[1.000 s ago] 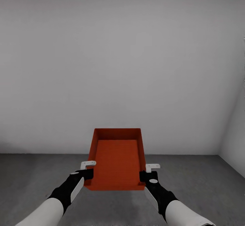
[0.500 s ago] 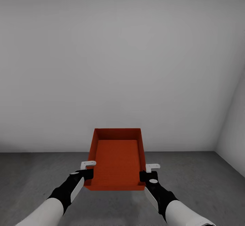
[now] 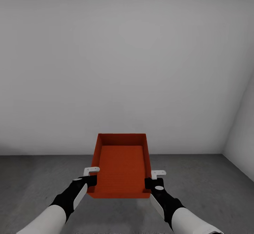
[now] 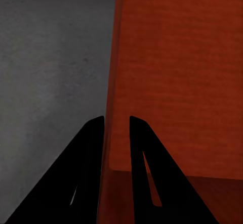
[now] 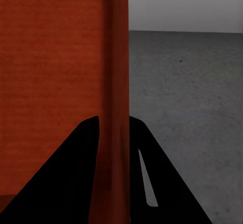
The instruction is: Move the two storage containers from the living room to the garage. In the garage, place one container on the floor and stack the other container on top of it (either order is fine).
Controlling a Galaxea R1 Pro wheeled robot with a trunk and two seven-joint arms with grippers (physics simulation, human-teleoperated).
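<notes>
Soft, even, rather dim light fills the bare room, leaving the pale wall (image 3: 127, 68) graded from brighter centre to greyer edges, with no glare. The concrete floor (image 3: 211, 191) looks mottled and carries only faint shadow. Both wrist views are sharp, their dark fingers (image 4: 88, 173) reading as flat black silhouettes.

container (image 3: 121, 167): matt ribbed plastic | floor (image 3: 211, 188): rough matt concrete

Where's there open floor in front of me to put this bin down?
The grey concrete floor lies bare between the red-orange bin and the back wall, and out to both sides. It narrows at the right, where a side wall comes in. The left claw and right claw each clamp a side wall of the bin.
</notes>
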